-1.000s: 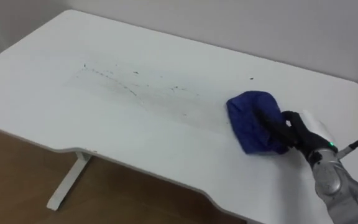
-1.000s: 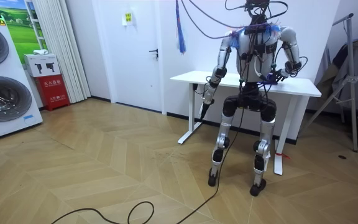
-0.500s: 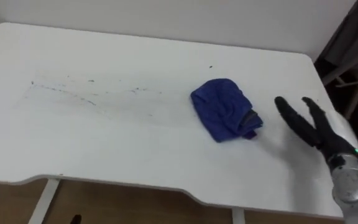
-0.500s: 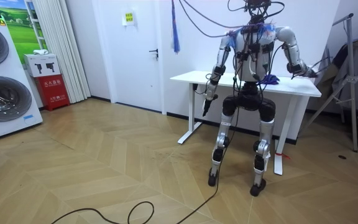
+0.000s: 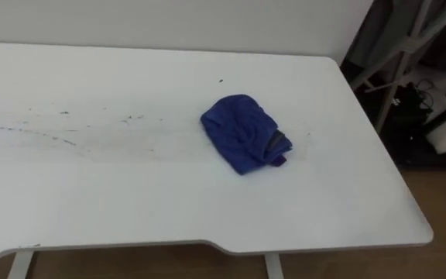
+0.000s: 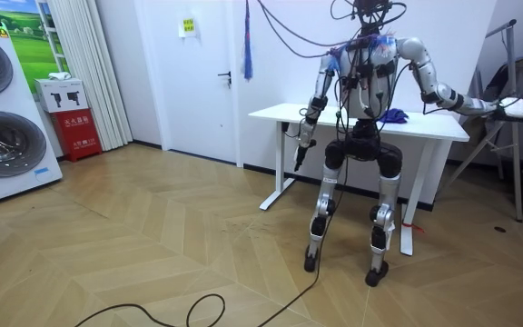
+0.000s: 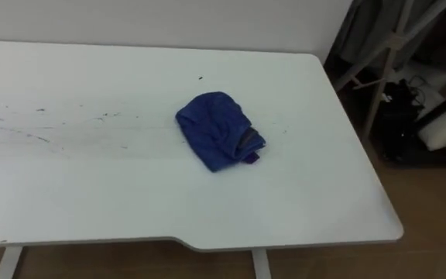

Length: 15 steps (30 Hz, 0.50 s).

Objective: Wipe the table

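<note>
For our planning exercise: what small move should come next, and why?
Probably bring the right hand to the blue cloth: it lies unheld on the table, that hand reaches out past the table's end, and dark marks show left of the cloth.

Blue cloth (image 5: pixel 243 141) on white table (image 5: pixel 130 201)

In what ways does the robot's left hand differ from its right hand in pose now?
The left hand hangs low, below the white table's top, while the right hand is held above tabletop height. The left hand is close to the body; the right hand reaches out past the table's end. Neither touches the crumpled blue cloth on the table.
</note>
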Motion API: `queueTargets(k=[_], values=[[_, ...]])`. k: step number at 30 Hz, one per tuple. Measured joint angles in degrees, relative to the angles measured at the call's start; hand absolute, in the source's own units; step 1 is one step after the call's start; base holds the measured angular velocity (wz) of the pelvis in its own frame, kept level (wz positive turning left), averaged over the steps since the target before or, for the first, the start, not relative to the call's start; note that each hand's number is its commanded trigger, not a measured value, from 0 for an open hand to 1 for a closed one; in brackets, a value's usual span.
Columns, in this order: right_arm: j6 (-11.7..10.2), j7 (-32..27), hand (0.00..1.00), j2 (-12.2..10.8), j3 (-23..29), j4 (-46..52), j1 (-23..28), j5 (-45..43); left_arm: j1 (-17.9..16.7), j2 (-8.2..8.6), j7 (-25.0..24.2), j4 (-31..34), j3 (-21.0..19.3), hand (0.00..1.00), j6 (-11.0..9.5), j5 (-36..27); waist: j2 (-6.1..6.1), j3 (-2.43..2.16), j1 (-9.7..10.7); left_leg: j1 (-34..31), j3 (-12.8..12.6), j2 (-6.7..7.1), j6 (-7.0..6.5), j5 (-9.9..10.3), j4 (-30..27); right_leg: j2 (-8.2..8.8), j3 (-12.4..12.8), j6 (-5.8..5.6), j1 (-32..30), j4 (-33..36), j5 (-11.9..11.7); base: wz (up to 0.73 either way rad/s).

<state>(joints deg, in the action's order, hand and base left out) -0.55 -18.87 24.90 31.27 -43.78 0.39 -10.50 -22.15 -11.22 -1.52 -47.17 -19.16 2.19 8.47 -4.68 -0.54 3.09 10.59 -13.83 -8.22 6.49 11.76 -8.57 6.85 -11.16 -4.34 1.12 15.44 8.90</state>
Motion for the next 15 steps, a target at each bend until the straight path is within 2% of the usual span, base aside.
queueTargets(k=[5,8,10,12,14,15], values=[[1.4,-0.5,0.00,2.0,1.6,-11.7,1.2,9.4,0.1,-0.30,-0.1,-0.2,-1.2,0.00,0.3,0.0,-0.35,0.20,0.4,0.2,-0.3,-0.04,-0.01,0.0,0.0,0.01,0.2,0.02,0.0,0.0,0.1,-0.02],[2.1,-0.5,0.00,2.1,1.6,-16.8,3.0,13.2,0.1,-0.37,-0.1,-0.2,-1.1,0.00,0.5,0.0,-0.52,0.35,1.0,0.1,-0.3,-0.12,-0.14,0.4,0.2,-0.13,0.1,-0.05,-0.1,-0.6,0.2,0.01],[2.6,-0.2,0.00,2.1,1.5,-21.2,4.1,14.1,-0.2,-0.41,-0.1,-0.5,-1.2,0.00,0.5,0.0,-0.51,0.37,1.0,0.2,-0.3,-0.09,-0.27,0.8,0.0,-0.13,0.1,-0.02,0.1,-0.5,0.1,0.00],[4.0,0.7,0.00,1.9,1.4,-25.7,6.5,15.2,-0.2,-0.55,0.2,-2.1,-1.4,0.00,0.6,0.2,-0.62,0.27,0.9,0.3,-0.3,-0.09,-0.29,1.0,0.0,-0.19,0.1,-0.15,0.5,-0.5,0.0,0.00],[4.5,1.5,0.00,1.0,-0.4,-27.7,8.9,17.1,0.0,-0.54,0.8,-3.0,-1.3,0.00,1.5,0.2,-0.58,0.27,0.8,0.4,-0.3,-0.11,-0.28,1.1,0.0,-0.25,0.1,-0.17,0.6,-0.8,-0.1,0.00],[5.4,2.0,0.00,-0.2,-1.8,-28.6,9.8,17.2,0.3,-0.58,1.4,-4.4,-1.0,0.00,1.8,0.2,-0.55,0.27,1.0,0.3,-0.2,-0.12,-0.28,1.2,0.0,-0.25,0.1,-0.18,0.7,-0.9,-0.2,0.00]])
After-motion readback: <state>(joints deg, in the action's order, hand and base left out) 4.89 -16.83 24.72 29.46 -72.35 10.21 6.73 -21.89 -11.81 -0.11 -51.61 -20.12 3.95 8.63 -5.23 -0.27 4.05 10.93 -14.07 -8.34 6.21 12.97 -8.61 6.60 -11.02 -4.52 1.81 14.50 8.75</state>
